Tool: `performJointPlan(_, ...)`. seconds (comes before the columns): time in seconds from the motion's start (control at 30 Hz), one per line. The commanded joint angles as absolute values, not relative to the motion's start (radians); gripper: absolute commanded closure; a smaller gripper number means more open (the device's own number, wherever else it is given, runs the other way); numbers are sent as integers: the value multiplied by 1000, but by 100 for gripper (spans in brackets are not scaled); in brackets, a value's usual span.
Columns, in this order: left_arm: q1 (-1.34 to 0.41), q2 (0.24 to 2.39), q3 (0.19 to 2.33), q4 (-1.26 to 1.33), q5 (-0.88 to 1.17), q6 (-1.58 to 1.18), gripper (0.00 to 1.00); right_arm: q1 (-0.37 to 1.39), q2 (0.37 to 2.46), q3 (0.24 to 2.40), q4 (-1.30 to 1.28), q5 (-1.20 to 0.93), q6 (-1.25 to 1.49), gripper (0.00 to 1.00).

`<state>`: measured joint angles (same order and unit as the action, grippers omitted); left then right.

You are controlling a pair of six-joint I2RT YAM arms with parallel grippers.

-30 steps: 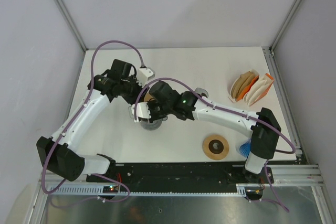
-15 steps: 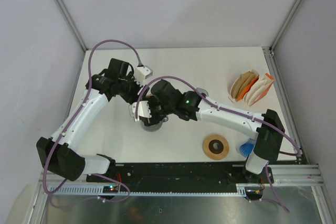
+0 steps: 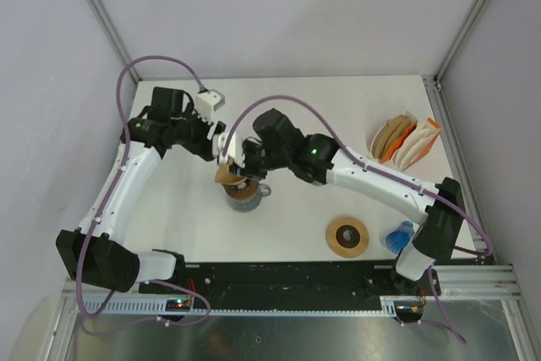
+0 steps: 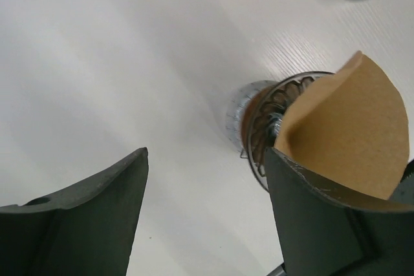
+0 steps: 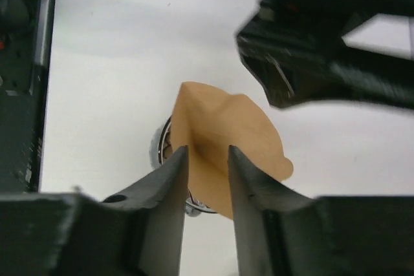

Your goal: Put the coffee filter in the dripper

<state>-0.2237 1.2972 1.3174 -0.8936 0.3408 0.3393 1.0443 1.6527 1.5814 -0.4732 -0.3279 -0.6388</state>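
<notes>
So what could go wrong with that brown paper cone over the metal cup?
The coffee filter is between the closing right jaws, tilted and off to one side of the dripper; left like this, it might tip out onto the table. The left jaws stand open right beside it and could knock the filter or the dripper.

Bright, even light, soft shadows on the white table; close wrist-view foregrounds blurred.
</notes>
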Motion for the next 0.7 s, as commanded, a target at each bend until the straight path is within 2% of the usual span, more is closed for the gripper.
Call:
performJointPlan(0.0,-159,1254,1330,-800,393,261,23,991,1649,1652,-442,-332,-411,73)
performJointPlan(0.07,-132,1249,1312,-774,400,240,23,984,1677,1672,-462,-311,-371,84)
performJointPlan(0.17,-101,1236,1282,-747,414,220,23,991,1737,1722,-520,-254,-361,92)
performJointPlan(0.37,-91,1196,1246,-731,423,217,22,999,1848,1815,-600,-176,-347,99)
performJointPlan(0.67,-79,1172,1209,-723,415,202,21,1038,2016,1961,-786,-159,-405,100)
